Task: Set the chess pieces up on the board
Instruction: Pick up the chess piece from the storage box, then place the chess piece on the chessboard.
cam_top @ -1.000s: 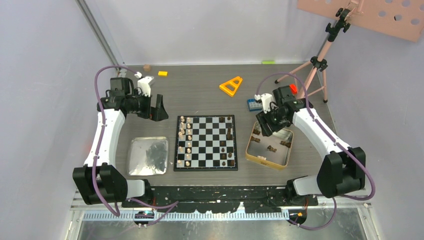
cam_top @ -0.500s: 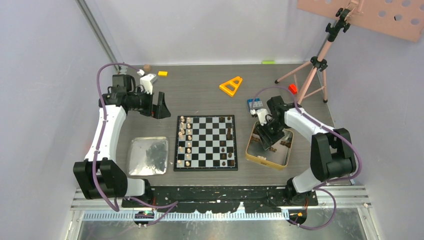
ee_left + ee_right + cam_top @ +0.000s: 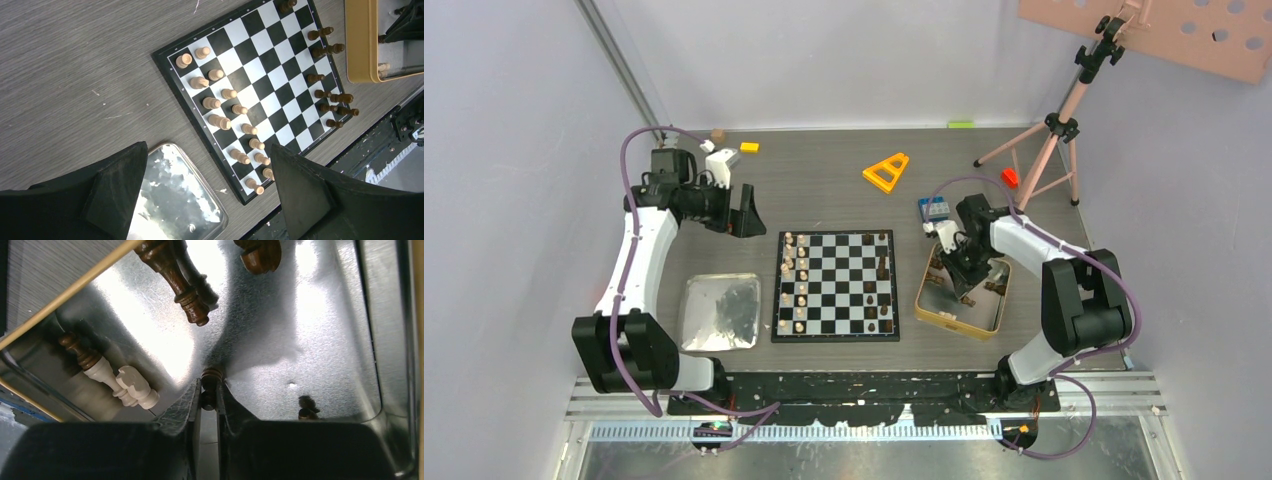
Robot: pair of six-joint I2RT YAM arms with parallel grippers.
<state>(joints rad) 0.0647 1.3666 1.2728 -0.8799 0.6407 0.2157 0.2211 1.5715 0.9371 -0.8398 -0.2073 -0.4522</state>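
Two columns of light tan wooden chess pieces point(image 3: 789, 268) stand along the left side of the small black-and-white checked board point(image 3: 836, 270) in the top view. Fewer dark brown wooden pieces point(image 3: 883, 265) stand on its right side, so the dark rows look only part filled. The right gripper point(image 3: 965, 283) reaches down inside the gold-rimmed square tin point(image 3: 954, 326), which sits just beside the board's right edge. The left gripper point(image 3: 742, 215) hangs over the table beyond the board's far left corner, and the shiny silver square tray point(image 3: 702, 325) lies on the near side of it.

In the left wrist view, that gripper's two black fingers point(image 3: 115, 190) stand wide apart with nothing between them. The board, a corner of the tray and a strip of the tin show below.

In the right wrist view, the fingers point(image 3: 182, 405) are pinched almost together on a single small dark brown piece point(image 3: 211, 376). Its rounded end pokes out past the tips, low against the tin's shiny floor. Other pieces lie loose nearby: a long dark one point(image 3: 175, 280), another dark one point(image 3: 257, 252) at the top edge, and a white one point(image 3: 132, 385) by the left wall.

The step in hand looks like picking a dark piece out of the tin. The next move probably calls for a straight lift clear of the tin's wall. After that would come a carry to an empty square on the board's right side and an upright set-down. The piece is tiny, so it may slip or tilt in the grip.
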